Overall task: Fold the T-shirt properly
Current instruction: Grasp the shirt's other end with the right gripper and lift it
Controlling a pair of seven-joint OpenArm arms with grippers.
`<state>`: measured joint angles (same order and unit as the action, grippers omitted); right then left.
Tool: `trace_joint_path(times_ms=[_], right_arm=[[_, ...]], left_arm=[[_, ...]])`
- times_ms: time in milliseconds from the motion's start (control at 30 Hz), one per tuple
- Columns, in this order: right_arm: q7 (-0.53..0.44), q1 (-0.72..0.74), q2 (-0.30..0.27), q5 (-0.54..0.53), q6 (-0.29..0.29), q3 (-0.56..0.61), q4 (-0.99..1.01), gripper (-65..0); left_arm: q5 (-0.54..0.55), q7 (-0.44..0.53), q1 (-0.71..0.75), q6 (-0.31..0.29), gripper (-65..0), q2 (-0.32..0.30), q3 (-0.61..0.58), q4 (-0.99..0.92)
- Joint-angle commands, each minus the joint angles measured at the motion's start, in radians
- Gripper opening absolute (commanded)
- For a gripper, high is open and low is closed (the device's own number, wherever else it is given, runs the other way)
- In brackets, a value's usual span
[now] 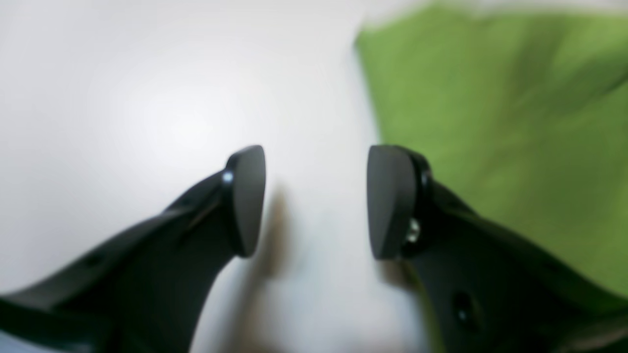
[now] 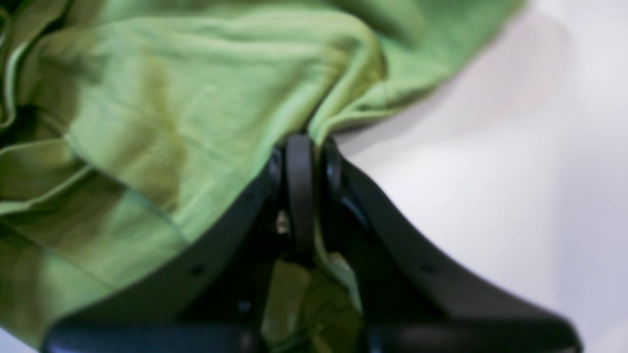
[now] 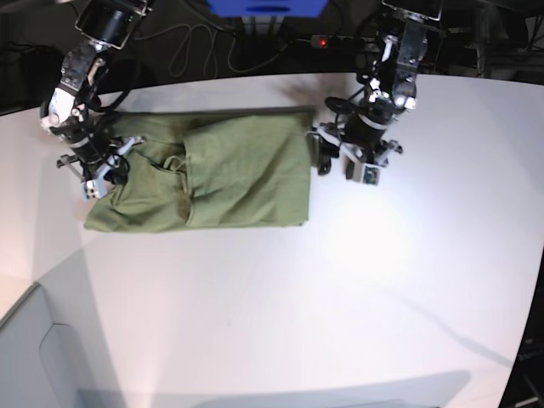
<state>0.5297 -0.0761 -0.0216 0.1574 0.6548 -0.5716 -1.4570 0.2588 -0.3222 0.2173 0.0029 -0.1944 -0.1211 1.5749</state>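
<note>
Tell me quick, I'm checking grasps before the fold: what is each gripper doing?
Left gripper: open, empty, over the table beside the T-shirt.
Right gripper: closed on the T-shirt's edge.

Right end effector pinching fold of T-shirt, fingers pressed together (cloth bunching between them). Left end effector hanging with fingers spread apart, gripping nothing. Both arms reaching down from far side, wrists angling downward.

White table; dark, perhaps cabled, floor behind.
</note>
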Motion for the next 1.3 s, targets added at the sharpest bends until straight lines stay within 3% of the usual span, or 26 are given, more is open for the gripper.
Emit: trace_joint_path(times_ms=[0,167,633,800,1033,1267], right_arm=[[0.04,-0.008,-0.001,0.021,0.024,0.011,-0.018,-64.9],[0.043,-0.009,0.001,0.021,0.024,0.084,-0.1,-64.9],[0.048,-0.052,0.015,0.021,0.024,0.284,-0.368,-64.9],[0.046,-0.08,0.016,0.021,0.024,0.407,-0.448,-64.9],[0.037,-0.024,0.016,0.021,0.023,0.614,-0.443,-64.9],[0.033,0.051,0.016,0.023,0.023,0.821,-0.302,-64.9]], left_arm=[[0.012,-0.015,-0.011,-0.002,-33.4,0.006,0.002,-0.008],[0.012,-0.015,-0.035,-0.002,-33.4,0.032,-0.001,-0.064],[0.01,-0.015,-0.037,-0.002,-33.4,0.032,-0.058,-0.061],[0.01,-0.015,-0.037,-0.002,-33.4,0.032,-0.058,-0.063],[0.009,-0.019,-0.037,-0.002,-33.4,0.025,-0.058,-0.063],[0.004,-0.021,-0.037,-0.002,-33.4,0.023,-0.058,-0.063]])
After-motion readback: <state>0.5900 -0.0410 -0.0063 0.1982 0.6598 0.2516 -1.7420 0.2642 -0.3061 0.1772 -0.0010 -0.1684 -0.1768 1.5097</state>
